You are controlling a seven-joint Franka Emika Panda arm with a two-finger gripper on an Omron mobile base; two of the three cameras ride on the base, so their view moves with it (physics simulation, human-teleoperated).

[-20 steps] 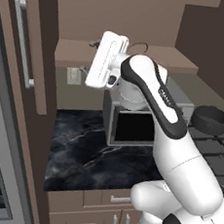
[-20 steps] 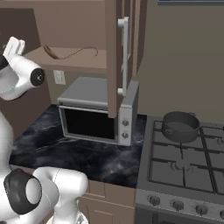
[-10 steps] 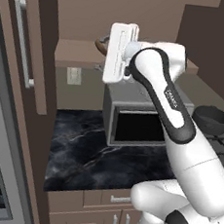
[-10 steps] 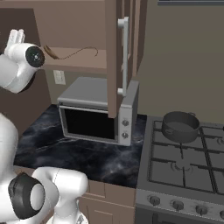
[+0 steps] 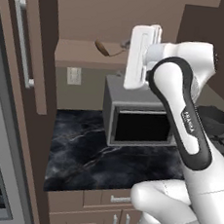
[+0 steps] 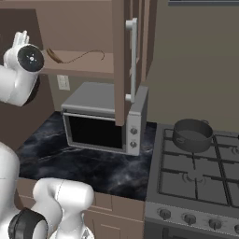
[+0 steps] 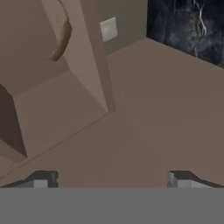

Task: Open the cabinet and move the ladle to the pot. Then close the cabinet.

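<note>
Standing open, the cabinet [image 5: 29,51] shows two doors swung wide at upper left and upper centre of the base views, with one ladle [image 5: 104,48] lying on its shelf. One pot [image 6: 192,134] sits on the stove [image 6: 196,177] at right, beside one microwave [image 6: 100,121]. The gripper [image 7: 111,177] is spread wide, pinching nothing.

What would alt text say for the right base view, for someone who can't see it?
An open brown cabinet shows a small ladle lying on its shelf above a microwave. A dark pot sits on the stove at right; the white robot arm rises at left.
</note>
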